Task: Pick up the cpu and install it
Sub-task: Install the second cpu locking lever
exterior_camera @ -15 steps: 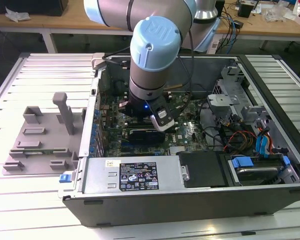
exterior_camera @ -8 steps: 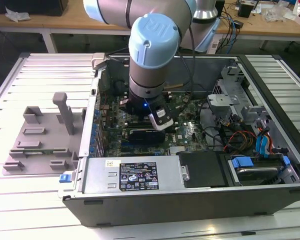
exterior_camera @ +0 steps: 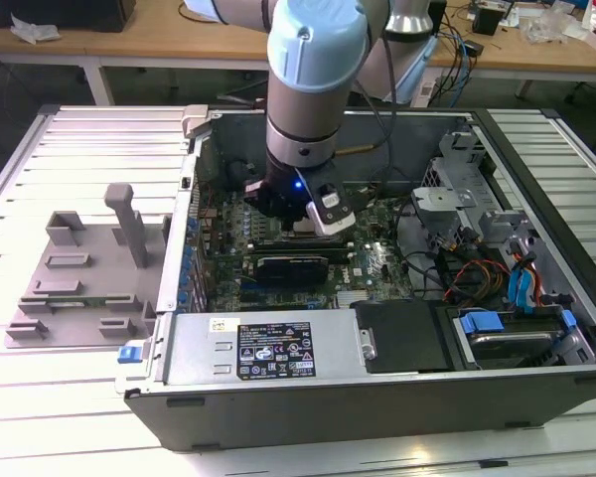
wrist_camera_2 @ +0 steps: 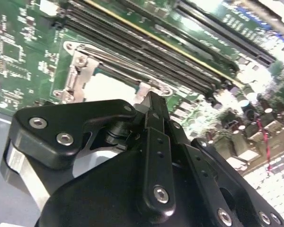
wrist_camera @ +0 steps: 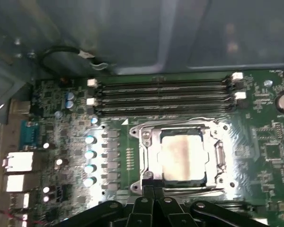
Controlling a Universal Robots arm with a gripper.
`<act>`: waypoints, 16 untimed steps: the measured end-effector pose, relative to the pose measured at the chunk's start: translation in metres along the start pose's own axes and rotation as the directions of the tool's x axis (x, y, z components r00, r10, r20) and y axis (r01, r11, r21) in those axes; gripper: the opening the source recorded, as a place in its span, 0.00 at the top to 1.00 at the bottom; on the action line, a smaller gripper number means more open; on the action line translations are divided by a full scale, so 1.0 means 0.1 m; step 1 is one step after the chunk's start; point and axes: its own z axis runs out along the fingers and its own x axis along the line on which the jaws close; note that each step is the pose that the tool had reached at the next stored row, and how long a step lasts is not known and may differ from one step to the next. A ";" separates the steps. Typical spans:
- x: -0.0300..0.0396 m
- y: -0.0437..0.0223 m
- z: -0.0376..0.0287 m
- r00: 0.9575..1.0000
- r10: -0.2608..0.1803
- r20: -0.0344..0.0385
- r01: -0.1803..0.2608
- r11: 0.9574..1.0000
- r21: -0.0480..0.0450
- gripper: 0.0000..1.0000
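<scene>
Hovering just above the socket (wrist_camera: 180,156), the claw (wrist_camera: 154,189) looks pinched shut and empty – the cpu (wrist_camera: 183,156) already seated; judging so, latching remains

we see the cpu (wrist_camera: 183,157) in the first wrist view; it is a small, thin, flat square with a pale, silvery top; the top looks smooth and a bit shiny, with soft light on it; it lies flat, not tilted, with its pale face up; a dark edge runs all around it; it sits low, near the middle of the green board; in the second wrist view we see just a piece of the cpu (wrist_camera_2: 106,88), a bright pale patch; the rest of it is hidden there, so we cannot tell more from that side
</scene>
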 end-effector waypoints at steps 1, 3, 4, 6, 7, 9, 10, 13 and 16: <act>-0.013 0.012 0.004 1.000 0.000 0.000 0.000 1.000 0.000 0.89; -0.031 0.048 0.017 1.000 0.000 0.000 0.000 1.000 0.000 0.89; -0.037 0.061 0.022 1.000 0.000 0.000 0.000 1.000 0.000 0.89; -0.097 0.106 0.035 1.000 0.001 0.000 -0.001 1.000 0.000 0.89; -0.154 0.111 0.036 1.000 0.002 0.000 -0.002 1.000 0.000 0.89; -0.220 0.117 0.036 1.000 0.002 -0.001 -0.002 1.000 0.001 0.89; -0.300 0.127 0.035 1.000 0.003 -0.003 -0.003 1.000 0.003 0.89; -0.320 0.160 0.042 1.000 0.003 -0.002 -0.003 1.000 0.010 0.89; -0.282 0.248 0.068 1.000 -0.002 0.027 0.000 0.998 0.069 0.89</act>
